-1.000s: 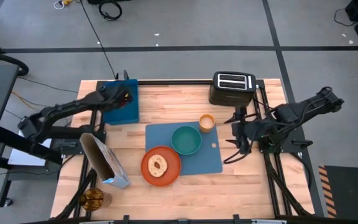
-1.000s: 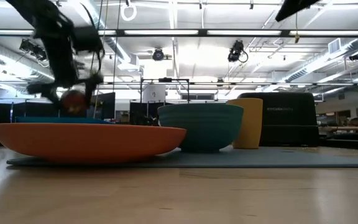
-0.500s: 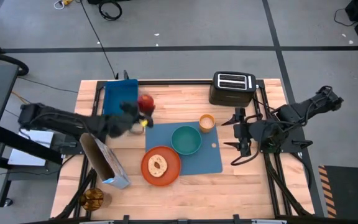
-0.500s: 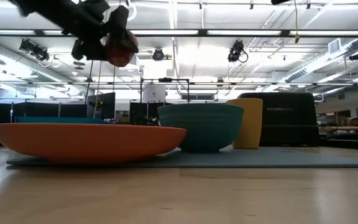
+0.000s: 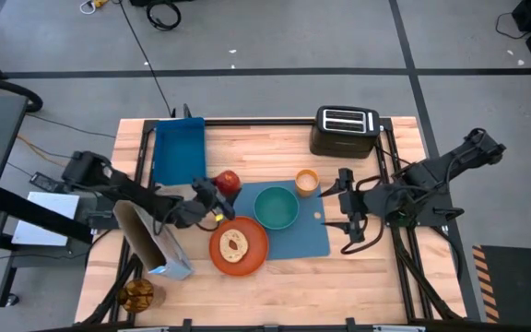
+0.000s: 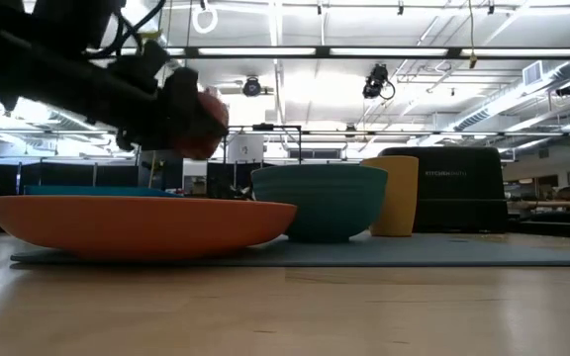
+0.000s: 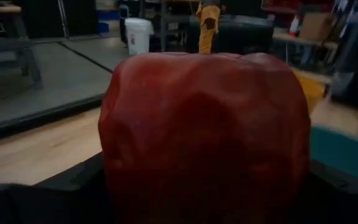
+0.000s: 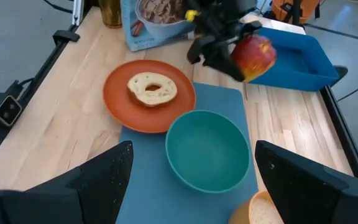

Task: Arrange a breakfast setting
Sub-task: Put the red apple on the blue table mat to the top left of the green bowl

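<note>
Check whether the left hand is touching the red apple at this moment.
Touching. In the right wrist view the left hand grips the red apple in the air, clear of the table; the left wrist view shows the apple seated between its fingers.

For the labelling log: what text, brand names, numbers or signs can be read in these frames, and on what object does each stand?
"KITCHENSMITH", as far as it can be read: small pale lettering on the black toaster in the low view.
Cereal bag: printed front shows in the right wrist view, but no words are legible.
Nothing else carries readable text; room signs behind the table are too small.
</note>
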Motion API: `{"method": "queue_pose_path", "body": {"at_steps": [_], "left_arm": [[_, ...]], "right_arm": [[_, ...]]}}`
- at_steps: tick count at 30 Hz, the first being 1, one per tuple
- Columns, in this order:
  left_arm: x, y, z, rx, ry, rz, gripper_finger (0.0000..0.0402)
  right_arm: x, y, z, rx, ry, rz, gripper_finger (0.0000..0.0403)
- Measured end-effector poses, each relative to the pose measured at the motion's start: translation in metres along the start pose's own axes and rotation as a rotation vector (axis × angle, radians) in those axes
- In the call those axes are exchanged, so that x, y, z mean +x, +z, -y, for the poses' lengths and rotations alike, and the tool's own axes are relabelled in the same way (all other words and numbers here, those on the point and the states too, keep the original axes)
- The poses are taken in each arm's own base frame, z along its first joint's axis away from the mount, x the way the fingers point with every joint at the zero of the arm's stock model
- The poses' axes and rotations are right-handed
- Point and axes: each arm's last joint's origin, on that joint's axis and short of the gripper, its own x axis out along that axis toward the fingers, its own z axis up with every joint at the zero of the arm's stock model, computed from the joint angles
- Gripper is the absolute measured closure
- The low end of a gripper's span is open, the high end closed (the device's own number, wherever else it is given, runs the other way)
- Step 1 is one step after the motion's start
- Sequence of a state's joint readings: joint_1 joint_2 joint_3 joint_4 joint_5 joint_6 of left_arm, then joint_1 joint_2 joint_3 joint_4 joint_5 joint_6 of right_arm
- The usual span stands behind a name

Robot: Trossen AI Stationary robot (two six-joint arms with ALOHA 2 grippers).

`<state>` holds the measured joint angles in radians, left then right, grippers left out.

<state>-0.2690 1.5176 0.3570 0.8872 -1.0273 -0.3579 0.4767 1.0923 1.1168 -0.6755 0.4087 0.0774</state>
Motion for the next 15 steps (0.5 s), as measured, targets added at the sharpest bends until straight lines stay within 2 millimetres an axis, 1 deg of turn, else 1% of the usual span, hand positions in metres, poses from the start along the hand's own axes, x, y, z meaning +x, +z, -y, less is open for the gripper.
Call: {"method": "queue_pose_path", "body": {"at_steps": [6,10,15], "left_arm": [[0.011,-0.021,-0.006,0.001,0.068,-0.038,0.0076],[0.018,-0.037,-0.009,0.015,0.074,-0.079,0.0076],[0.023,-0.050,-0.008,0.009,0.069,-0.075,0.0075]], "right_arm": [[0.014,0.002,-0.004,0.024,-0.020,-0.010,0.0057],[0.022,0.003,-0.007,0.031,-0.025,-0.018,0.0057],[0.029,0.003,-0.010,0.039,-0.027,-0.033,0.0057]]}}
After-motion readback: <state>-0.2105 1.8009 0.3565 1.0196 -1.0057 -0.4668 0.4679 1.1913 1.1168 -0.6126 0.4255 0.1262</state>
